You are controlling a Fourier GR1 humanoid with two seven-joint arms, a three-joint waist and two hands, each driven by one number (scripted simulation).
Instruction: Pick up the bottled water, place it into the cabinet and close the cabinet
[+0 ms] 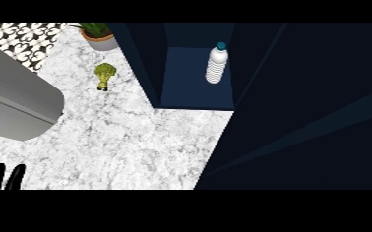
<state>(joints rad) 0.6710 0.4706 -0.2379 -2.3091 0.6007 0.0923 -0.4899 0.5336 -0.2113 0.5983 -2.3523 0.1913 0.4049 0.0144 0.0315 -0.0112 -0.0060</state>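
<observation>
You see the bottled water (pixel 216 65) standing upright inside the open dark blue cabinet (pixel 196 93) at the table's (pixel 138 137) far edge, near the compartment's right wall. Your left hand (pixel 12 176) rests at the table's near left corner, fingers straight, holding nothing; the right hand is out of view. The bottle looks light, smooth and slippery, best grasped around its ribbed middle. Only closing the cabinet seems to remain.

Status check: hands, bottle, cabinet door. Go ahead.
Left robot hand low at view's left edge, holding nothing; right hand out of view. Bottled water upright inside cabinet. Cabinet open. Broccoli and potted plant on counter, apart from it.
</observation>
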